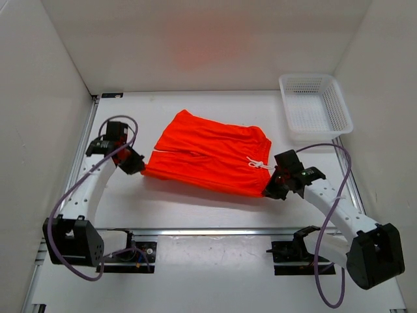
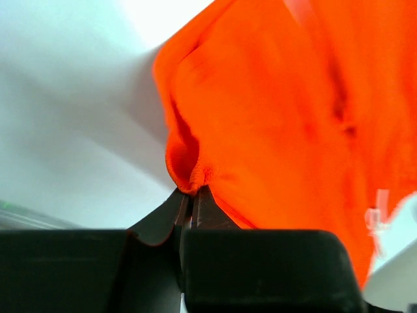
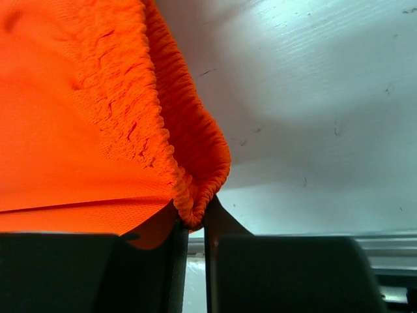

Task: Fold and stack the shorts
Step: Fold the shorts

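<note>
The shorts (image 1: 208, 153) lie spread — apart from the basket (image 1: 315, 104).

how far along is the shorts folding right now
Early. Done: the shorts lie spread out, with no fold visible. In hand: the left gripper pinches the near leg corner and the right gripper pinches the near waistband corner, lifting that edge. Left: the folds themselves, then the stacking.
</note>
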Controlling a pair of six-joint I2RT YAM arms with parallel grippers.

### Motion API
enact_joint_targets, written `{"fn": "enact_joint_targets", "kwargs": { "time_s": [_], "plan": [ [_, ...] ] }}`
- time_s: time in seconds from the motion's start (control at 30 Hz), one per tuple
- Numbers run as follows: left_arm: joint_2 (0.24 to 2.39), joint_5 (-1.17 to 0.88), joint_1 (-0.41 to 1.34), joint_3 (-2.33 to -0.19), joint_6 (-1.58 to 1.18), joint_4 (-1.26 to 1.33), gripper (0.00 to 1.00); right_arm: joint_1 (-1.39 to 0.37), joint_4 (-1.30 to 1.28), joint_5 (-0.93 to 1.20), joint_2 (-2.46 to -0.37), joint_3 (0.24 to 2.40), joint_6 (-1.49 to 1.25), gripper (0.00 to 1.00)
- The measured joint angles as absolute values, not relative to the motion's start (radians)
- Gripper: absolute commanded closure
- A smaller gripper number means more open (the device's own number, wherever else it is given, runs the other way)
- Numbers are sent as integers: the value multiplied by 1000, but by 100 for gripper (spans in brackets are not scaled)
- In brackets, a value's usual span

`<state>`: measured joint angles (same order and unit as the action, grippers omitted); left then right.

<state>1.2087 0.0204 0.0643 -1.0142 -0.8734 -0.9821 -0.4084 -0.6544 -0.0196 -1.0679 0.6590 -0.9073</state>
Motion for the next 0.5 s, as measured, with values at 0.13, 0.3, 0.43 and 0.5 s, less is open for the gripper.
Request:
{"fn": "enact_joint_targets", "kwargs": {
  "time_s": [0.13, 0.3, 0.43, 0.5],
  "plan": [
    [1353, 10, 76, -1279, -826, -997, 90, -406, -709, -27, -1079, 739, -906, 100],
    [1599, 7, 88, -1607, -769, -1015, 90, -378, -719, -72, -1196, 929, -884, 100],
    [1824, 1, 97, -1882, -727, -1035, 90, -341, -719, -104, -1346, 1081, -852, 100],
    [1939, -4, 102, -2023, -708, -1040, 90, -315, -715, -110, -1436, 1162, -831, 100]
  ]
}}
